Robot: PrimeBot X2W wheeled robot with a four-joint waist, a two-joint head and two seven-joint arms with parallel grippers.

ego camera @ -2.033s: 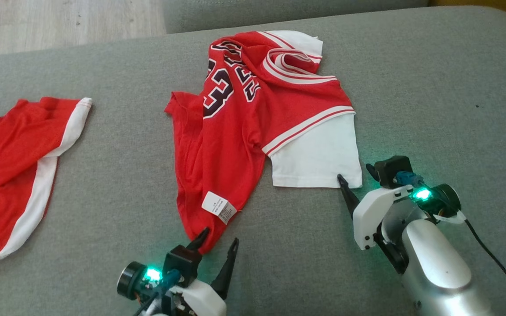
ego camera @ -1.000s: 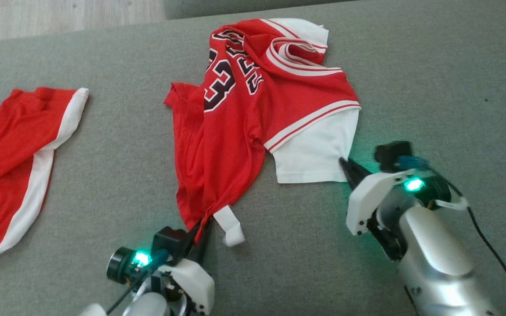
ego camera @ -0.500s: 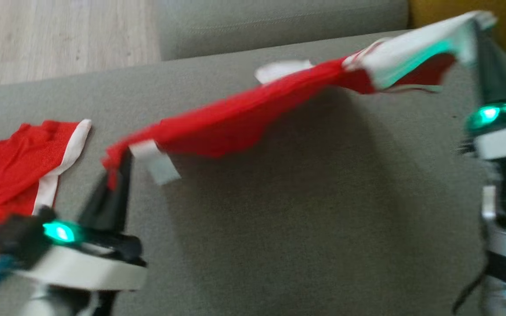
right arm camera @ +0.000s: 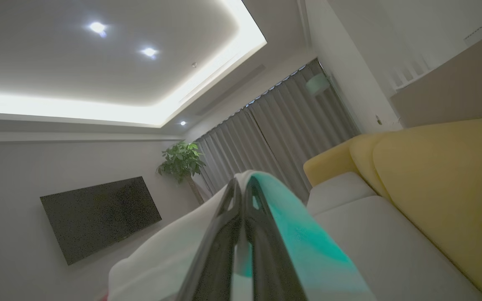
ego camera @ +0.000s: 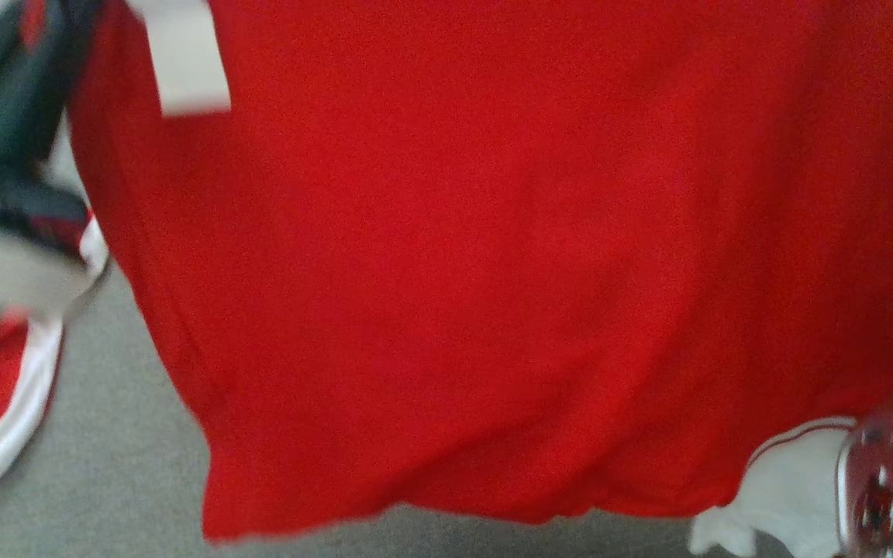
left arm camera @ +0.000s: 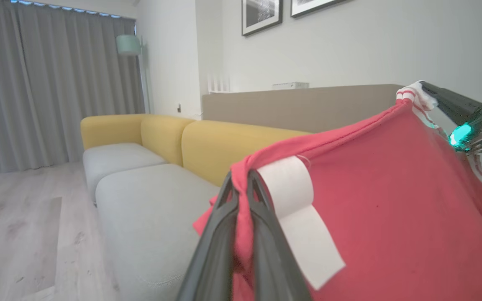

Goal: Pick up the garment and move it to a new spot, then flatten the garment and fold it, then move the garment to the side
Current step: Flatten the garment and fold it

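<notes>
The garment (ego camera: 446,271), one red jersey, hangs in the air close in front of the head camera, stretched between the two grippers above the grey cushion (ego camera: 105,465). The left gripper (left arm camera: 241,177) has its two fingers pressed together on a bunched red corner of the hem, with the cloth squeezed between them. One white label (left arm camera: 297,217) is sewn just beside that corner and droops over the red fabric. The right gripper (right arm camera: 241,186) is likewise closed, pinching a fold of the white part, which is tinted green by the gripper's light. In the left wrist view it grips the striped white edge at the far upper end of the cloth, so the top edge runs taut from one gripper to the other.

One white sleeve (ego camera: 784,484) dangles at the lower right of the head view, beside a blurred metallic part of the right arm. A second red-and-white piece (ego camera: 16,395) lies flat on the cushion at the lower left — well apart from the hanging jersey.

Behind, the yellow sofa back (left arm camera: 224,146) borders the grey seats. Two framed pictures (left arm camera: 262,14) hang on the wall, with one pale green lamp (left arm camera: 128,44) by the grey curtain (left arm camera: 48,83). The right wrist view looks upward — one television (right arm camera: 98,217), one plant (right arm camera: 180,161) and three ceiling spots (right arm camera: 97,27).
</notes>
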